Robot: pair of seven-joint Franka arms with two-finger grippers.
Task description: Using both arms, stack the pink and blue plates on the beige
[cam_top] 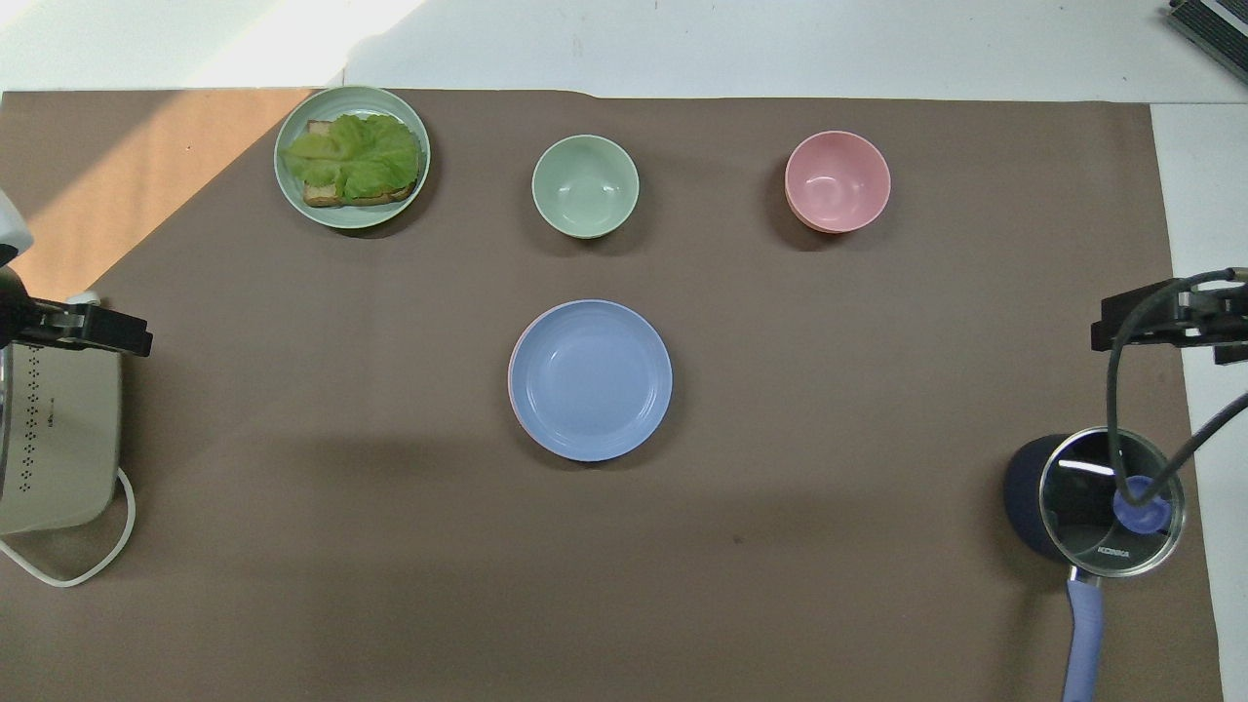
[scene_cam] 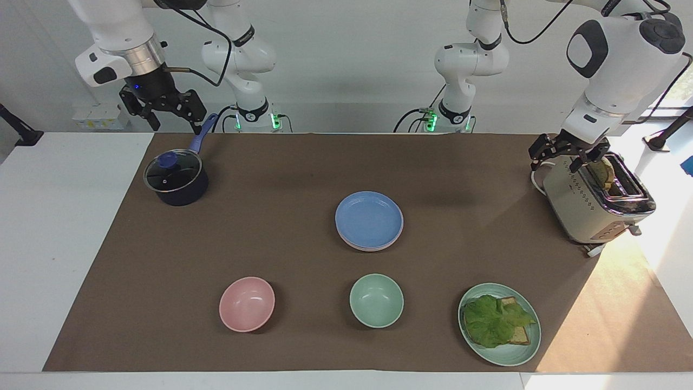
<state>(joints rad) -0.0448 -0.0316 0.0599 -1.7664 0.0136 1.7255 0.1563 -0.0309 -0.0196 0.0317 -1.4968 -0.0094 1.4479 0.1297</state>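
A blue plate [scene_cam: 368, 218] lies on top of a small stack at the middle of the brown mat. A thin rim of the pink plate [scene_cam: 370, 248] peeks out beneath it. The beige plate is hidden in both views. My right gripper [scene_cam: 174, 120] hangs open and empty, high up beside a lidded pot at the right arm's end. My left gripper [scene_cam: 568, 156] is open and empty, just over the toaster at the left arm's end. In the overhead view only the tips of the left gripper [cam_top: 115, 332] and the right gripper [cam_top: 1155, 325] show.
A dark blue pot [scene_cam: 176, 181] with a glass lid stands under the right arm. A cream toaster [scene_cam: 593, 208] holds bread. Farther from the robots than the stack are a pink bowl [scene_cam: 247, 304], a mint bowl [scene_cam: 376, 300] and a mint plate [scene_cam: 533, 341] of lettuce and toast.
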